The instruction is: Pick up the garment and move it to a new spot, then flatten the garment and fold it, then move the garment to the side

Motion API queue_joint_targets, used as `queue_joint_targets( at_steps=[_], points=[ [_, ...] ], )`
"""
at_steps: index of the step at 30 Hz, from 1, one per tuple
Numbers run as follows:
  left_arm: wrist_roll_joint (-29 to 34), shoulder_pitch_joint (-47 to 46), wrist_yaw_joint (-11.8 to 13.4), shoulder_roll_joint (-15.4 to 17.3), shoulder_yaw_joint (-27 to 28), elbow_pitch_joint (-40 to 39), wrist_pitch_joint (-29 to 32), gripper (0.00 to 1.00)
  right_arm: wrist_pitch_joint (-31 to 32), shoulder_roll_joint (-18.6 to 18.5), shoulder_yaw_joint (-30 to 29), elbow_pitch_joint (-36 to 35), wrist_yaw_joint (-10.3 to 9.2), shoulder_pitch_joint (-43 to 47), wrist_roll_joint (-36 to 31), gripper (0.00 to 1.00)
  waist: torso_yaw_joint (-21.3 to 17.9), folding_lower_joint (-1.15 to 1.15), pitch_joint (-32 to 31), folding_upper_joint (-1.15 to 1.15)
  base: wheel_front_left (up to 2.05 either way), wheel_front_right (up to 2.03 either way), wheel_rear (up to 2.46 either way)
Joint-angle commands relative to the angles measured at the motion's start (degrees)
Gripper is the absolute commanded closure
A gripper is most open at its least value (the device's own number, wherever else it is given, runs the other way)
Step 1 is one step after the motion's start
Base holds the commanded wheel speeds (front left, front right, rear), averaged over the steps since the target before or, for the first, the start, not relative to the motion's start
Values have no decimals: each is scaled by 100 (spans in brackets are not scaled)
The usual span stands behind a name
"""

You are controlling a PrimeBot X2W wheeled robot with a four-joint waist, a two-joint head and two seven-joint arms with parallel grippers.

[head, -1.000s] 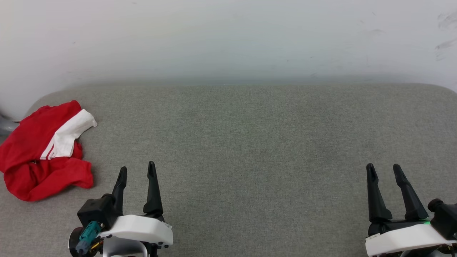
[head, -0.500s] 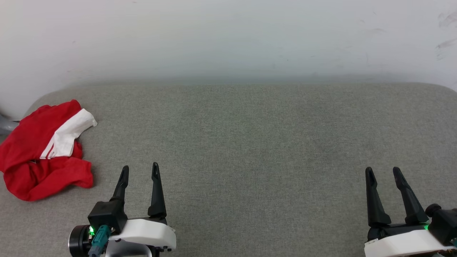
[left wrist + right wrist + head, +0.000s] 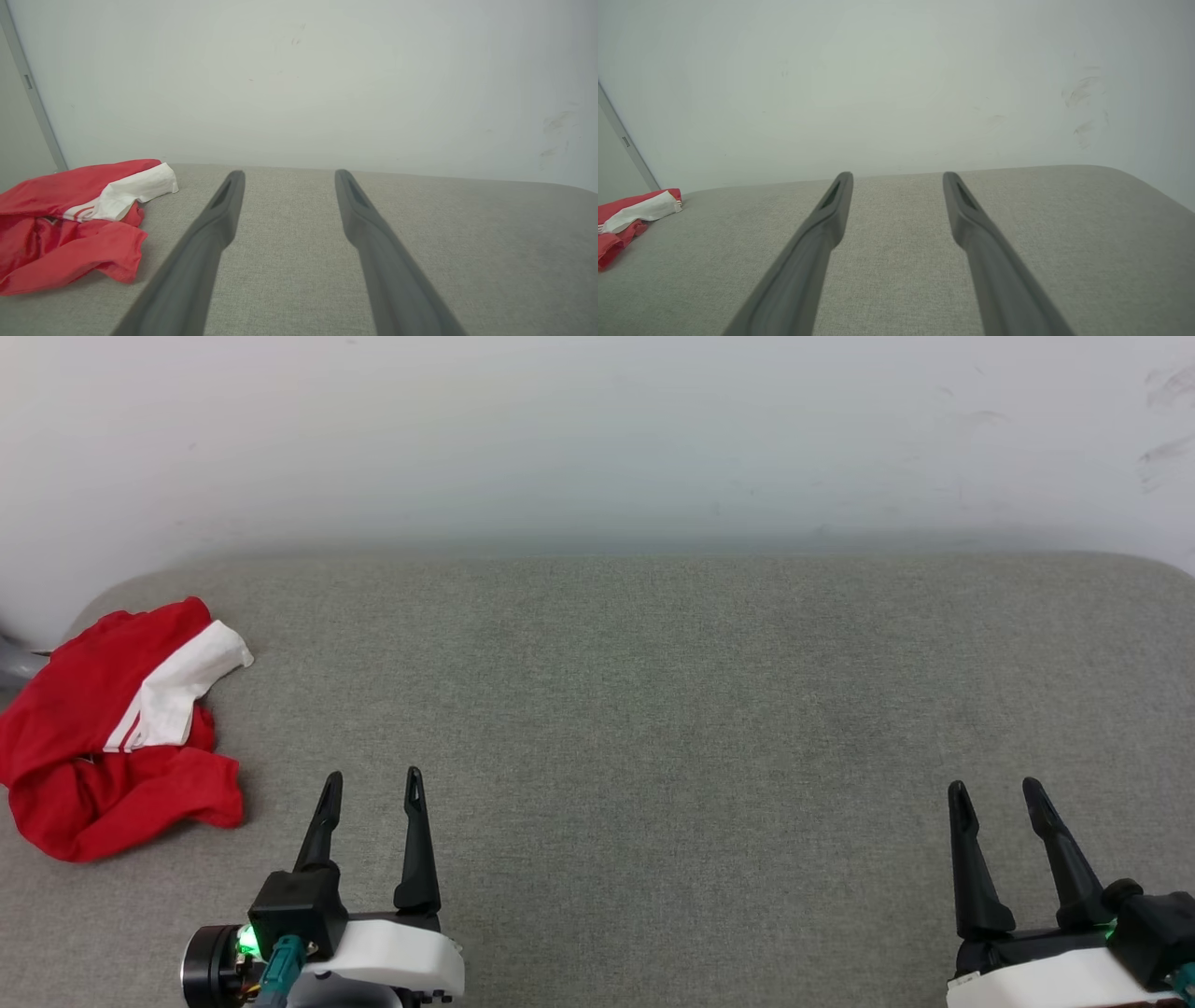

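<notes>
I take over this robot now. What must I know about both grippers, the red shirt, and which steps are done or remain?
Left gripper: open, empty, to the right of the garment and not touching it.
Right gripper: open, empty, far over on the right side.
Garment: a crumpled heap at the left end of the grey padded surface.
Done: nothing that shows; the garment is not picked up.
Left: pick it up and move it, flatten, fold, then move it aside.
</notes>
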Motion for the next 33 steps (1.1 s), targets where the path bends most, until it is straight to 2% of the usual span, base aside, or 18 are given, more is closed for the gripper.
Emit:
queue_joint_targets(
  at_steps=[1,7,16,33],
  points=[
    [83,58,20,-4,-15,-1,-46,0,-54,3,11,-33,-2,49,-98,0,2,0,1,0,0,0,0],
    [154,77,45,-4,-65,33,-103,0,-104,3,3,-11,-2,90,-217,0,10,0,4,0,0,0,0],
    [-90,81,-21,-4,-25,162,-91,0,-101,3,-28,88,-2,109,75,0,3,0,17,0,0,0,0],
    [-126,23,-3,-4,-26,281,-91,0,-101,3,18,128,-2,130,71,0,132,0,28,0,0,0,0]
  ],
)
